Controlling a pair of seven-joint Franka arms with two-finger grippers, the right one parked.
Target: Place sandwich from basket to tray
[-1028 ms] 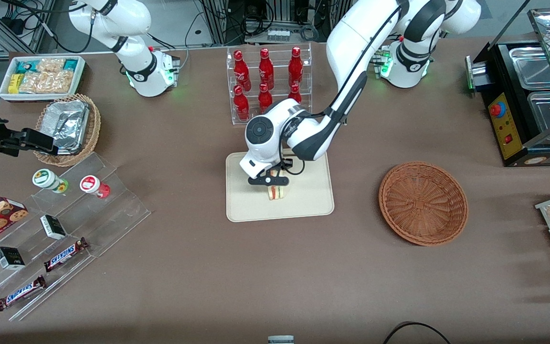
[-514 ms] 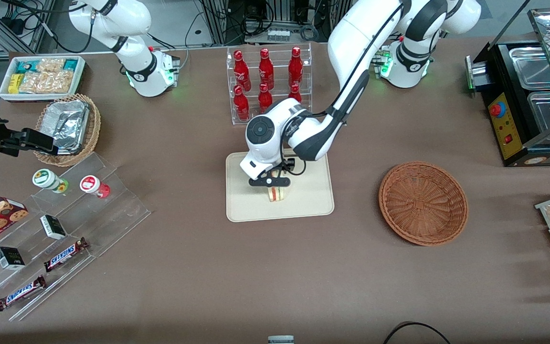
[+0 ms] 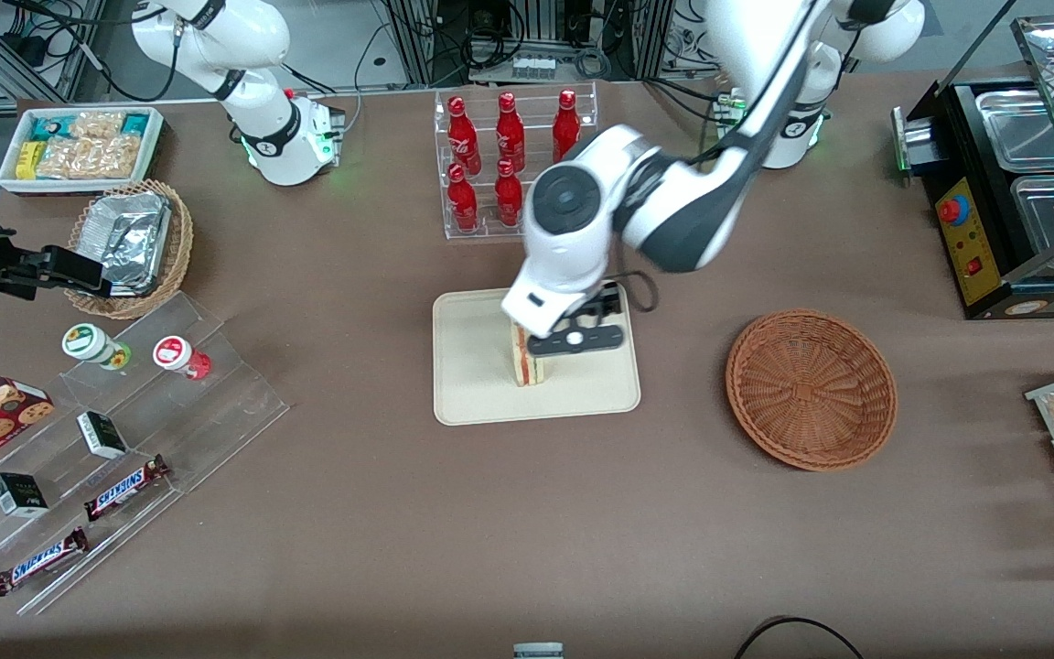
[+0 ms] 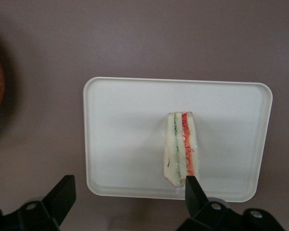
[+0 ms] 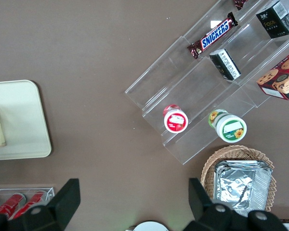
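1. The tabletop [image 3: 490, 513] was covered in plain brown and carried every item below.
2. The working arm [image 3: 673, 201] reached out over the middle of the tabletop, its wrist housing above the tray's edge farthest from the front camera.
3. The bottle rack [image 3: 513, 165] — clear acrylic, holding red bottles — stood farther from the front camera than the tray.
4. The tray [image 3: 472, 394], cream-beige with rounded corners, lay flat at mid-tabletop; the wrist view showed its full outline [image 4: 125, 144].
5. The basket [image 3: 811, 389], reddish-brown wicker, sat beside the tray toward the working arm's end, apart from it. Nothing was seen inside it.
6. The hand [image 3: 573, 340] hung above the tray, raised clear of the sandwich. In the wrist view [image 4: 127, 195] its two fingers [image 4: 62, 192] stood wide apart and gripped nothing; one fingertip overlapped the sandwich's narrow end in the picture, but contact could not be confirmed.
7. The sandwich [image 3: 527, 361] rested on the tray, inside the rim, partly under the wrist housing in the front view. The wrist view showed it standing on edge [image 4: 180, 149], pale bread with green and red filling lines facing up — free of the hand.
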